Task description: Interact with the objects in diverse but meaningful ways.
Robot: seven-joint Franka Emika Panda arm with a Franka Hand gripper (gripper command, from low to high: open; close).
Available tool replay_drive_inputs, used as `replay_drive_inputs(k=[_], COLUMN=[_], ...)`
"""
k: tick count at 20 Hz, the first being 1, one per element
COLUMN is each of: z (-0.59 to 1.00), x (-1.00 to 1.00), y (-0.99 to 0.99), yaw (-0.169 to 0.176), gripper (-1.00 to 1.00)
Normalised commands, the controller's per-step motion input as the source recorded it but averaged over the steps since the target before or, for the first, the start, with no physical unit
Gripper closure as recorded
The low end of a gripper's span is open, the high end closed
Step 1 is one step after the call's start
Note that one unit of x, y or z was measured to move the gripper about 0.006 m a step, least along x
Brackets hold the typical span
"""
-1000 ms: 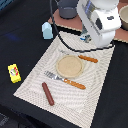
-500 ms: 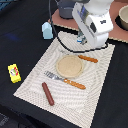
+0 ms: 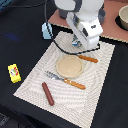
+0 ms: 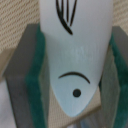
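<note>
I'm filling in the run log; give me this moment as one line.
gripper: shut on fish | sausage: on mat | plate: bare | fork: beside plate
</note>
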Motion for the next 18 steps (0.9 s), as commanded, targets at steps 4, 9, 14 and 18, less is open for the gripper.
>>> replay_drive_inputs(k=[4, 9, 14, 18], z=[0.28, 0.76, 0.98, 0.81], x=[0.07, 0.10, 0.00, -0.05], y=[0.05, 0.12, 0.28, 0.56], yaw=[-0.002, -0.047, -0.088, -0.143], gripper=[-1.00, -1.00, -1.00, -1.00])
